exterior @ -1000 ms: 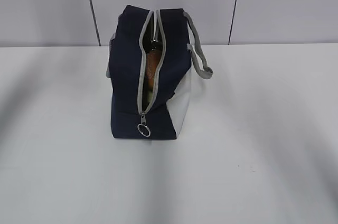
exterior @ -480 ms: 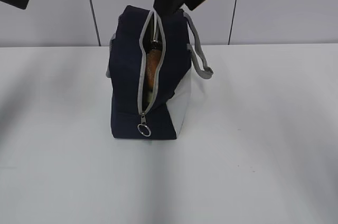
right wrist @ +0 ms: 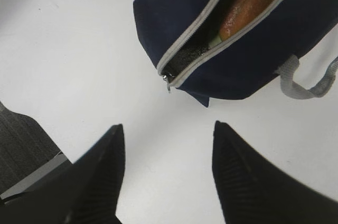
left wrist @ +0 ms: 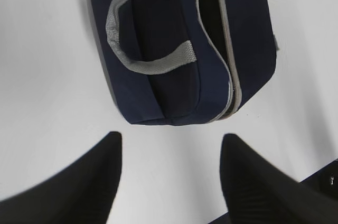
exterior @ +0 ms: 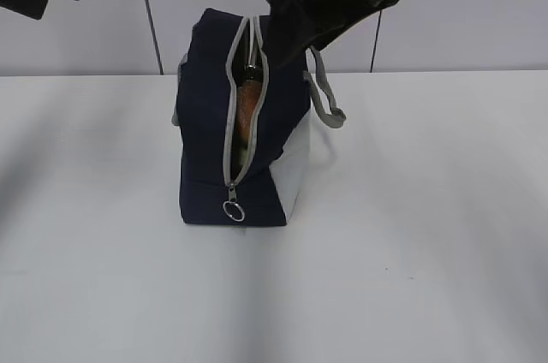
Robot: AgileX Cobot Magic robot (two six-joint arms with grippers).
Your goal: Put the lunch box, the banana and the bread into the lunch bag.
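The bread (right wrist: 252, 1) sits inside the bag (exterior: 205, 132). Both grippers (left wrist: 169, 176) (right wrist: 166, 176) hang above it, spread and empty.

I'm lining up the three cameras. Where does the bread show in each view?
Exterior view: the bread shows as an orange-brown strip inside the open zipper slit of the lunch bag, centre.
Left wrist view: not visible; the slit looks dark.
Right wrist view: at the top right, inside the open slit.
Shared landmark: the grey zipper edge.
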